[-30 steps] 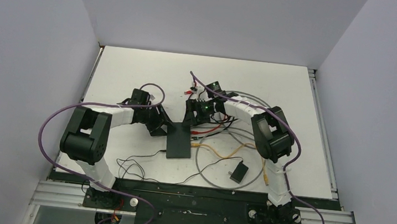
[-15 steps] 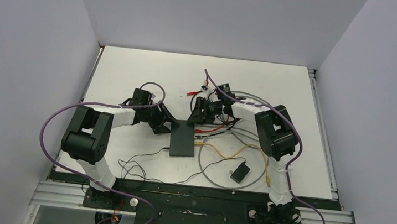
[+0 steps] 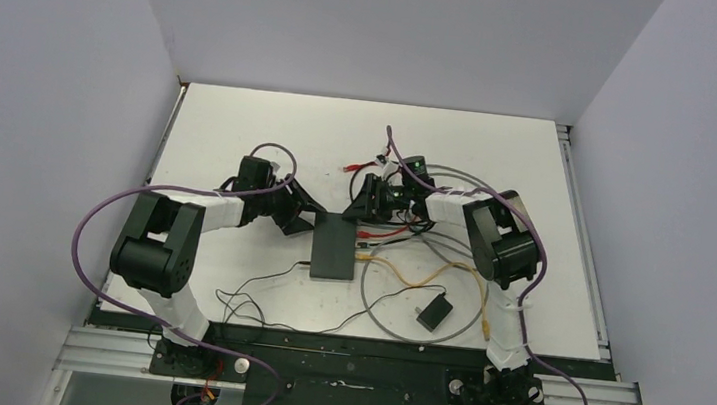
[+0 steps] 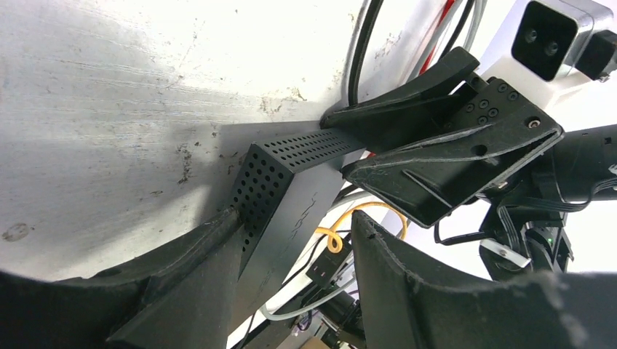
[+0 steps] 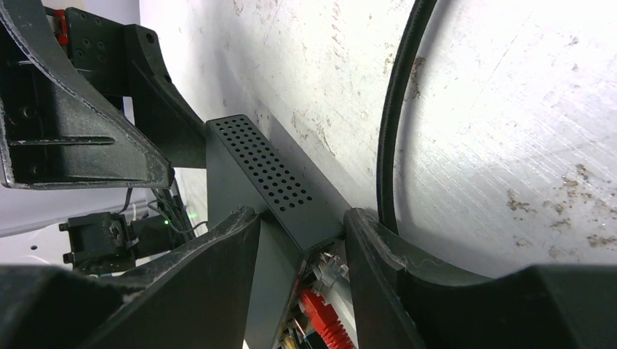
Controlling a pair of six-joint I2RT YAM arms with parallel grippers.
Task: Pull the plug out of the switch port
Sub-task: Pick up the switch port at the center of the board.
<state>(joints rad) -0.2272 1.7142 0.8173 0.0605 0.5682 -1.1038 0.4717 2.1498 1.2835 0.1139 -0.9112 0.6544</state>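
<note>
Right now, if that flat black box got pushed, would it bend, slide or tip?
The switch looks like a rigid perforated case, so it probably won't bend. Lying flat and thin on the bare table, it likely slides rather than tips. The plugged cables may tug it round.

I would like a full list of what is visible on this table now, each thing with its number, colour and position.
table: one, white, under everything
switch: one, matte black, centre of the table
red cable: one, red, at the switch's right edge
yellow cable: one, yellow, right of the switch
grey cable: one, grey, large loop right of the switch
adapter block: one, black, inside the grey loop
thin black cord: one, black, loose coils near-left of the switch
arms: two, black and white, bases at the near edge
purple cables: one per arm, purple
left gripper: one, black, on the switch's far left corner
right gripper: one, black, on its far right corner
</note>
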